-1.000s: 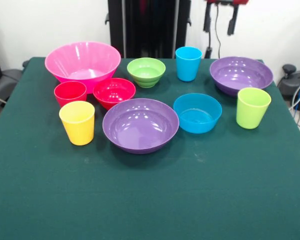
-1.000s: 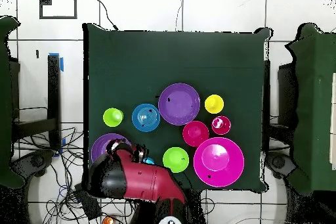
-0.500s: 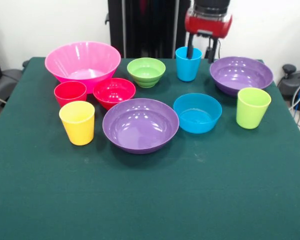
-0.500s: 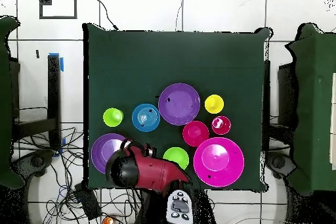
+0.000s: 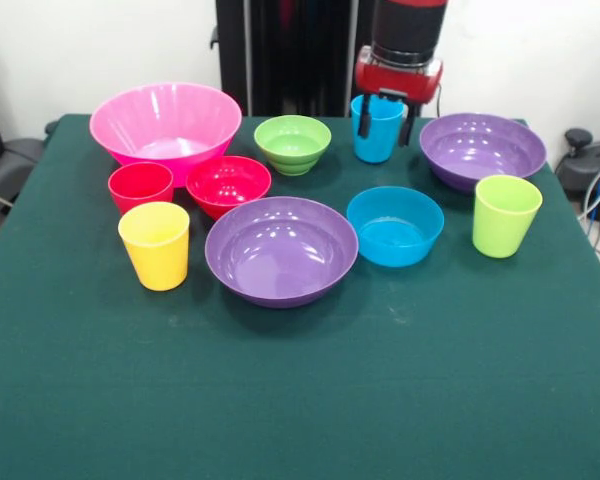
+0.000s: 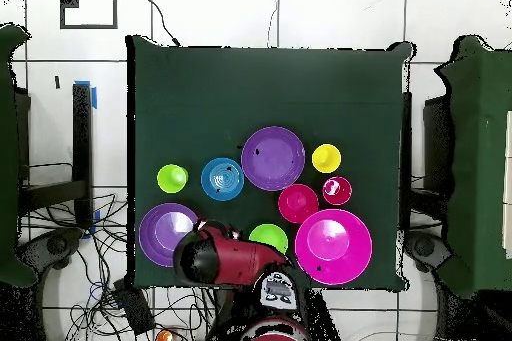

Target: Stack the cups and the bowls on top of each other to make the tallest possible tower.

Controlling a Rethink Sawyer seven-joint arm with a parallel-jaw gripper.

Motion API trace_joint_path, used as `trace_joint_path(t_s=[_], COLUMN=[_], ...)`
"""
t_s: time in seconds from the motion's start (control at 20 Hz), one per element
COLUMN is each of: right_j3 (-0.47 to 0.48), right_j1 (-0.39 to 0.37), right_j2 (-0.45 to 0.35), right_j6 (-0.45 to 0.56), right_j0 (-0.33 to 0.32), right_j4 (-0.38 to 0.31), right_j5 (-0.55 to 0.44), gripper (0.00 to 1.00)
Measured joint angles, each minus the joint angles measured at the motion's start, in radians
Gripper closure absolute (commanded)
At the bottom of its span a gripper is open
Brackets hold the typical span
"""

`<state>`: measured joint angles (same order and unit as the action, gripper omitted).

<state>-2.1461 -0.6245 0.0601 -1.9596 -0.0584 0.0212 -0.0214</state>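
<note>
My gripper [image 5: 386, 120] hangs open at the blue cup [image 5: 377, 135], one finger [image 5: 363, 117] at the cup's left side and the other at its right. In the overhead view the red arm [image 6: 225, 260] hides this cup. All cups and bowls stand upright on the green table [image 5: 300, 400]. At the left are the pink bowl [image 5: 165, 118], red cup [image 5: 140, 186], yellow cup [image 5: 156, 245] and red bowl [image 5: 227, 183]. Further right come the green bowl [image 5: 293, 143], a purple bowl [image 5: 281, 249], the blue bowl [image 5: 395, 225], another purple bowl [image 5: 482, 149] and the lime cup [image 5: 506, 214].
The near half of the table in the front view holds nothing. Cables and dark equipment [image 5: 590, 165] lie beyond the table's right edge. In the overhead view the green bowl [image 6: 265, 240] and a purple bowl [image 6: 165, 233] flank the arm.
The gripper has come down from the top edge and shifted left, from beside the blue cup to around it. None of the cups or bowls has moved.
</note>
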Motion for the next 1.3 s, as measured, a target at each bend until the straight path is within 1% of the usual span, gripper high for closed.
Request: trace_joint_path(t_s=[0.35, 0.55, 1.05, 1.3], right_j3=[0.011, 0.016, 0.018, 0.018], right_j1=[0.035, 0.049, 0.053, 0.053], right_j2=[0.0, 0.0, 0.0, 0.0], right_j6=[0.0, 0.0, 0.0, 0.0], right_j0=[-0.025, -0.035, -0.035, -0.042], right_j4=[-0.041, -0.052, -0.054, -0.078], right_j5=[0.0, 0.0, 0.0, 0.0], gripper=[0.0, 0.0, 0.0, 0.0])
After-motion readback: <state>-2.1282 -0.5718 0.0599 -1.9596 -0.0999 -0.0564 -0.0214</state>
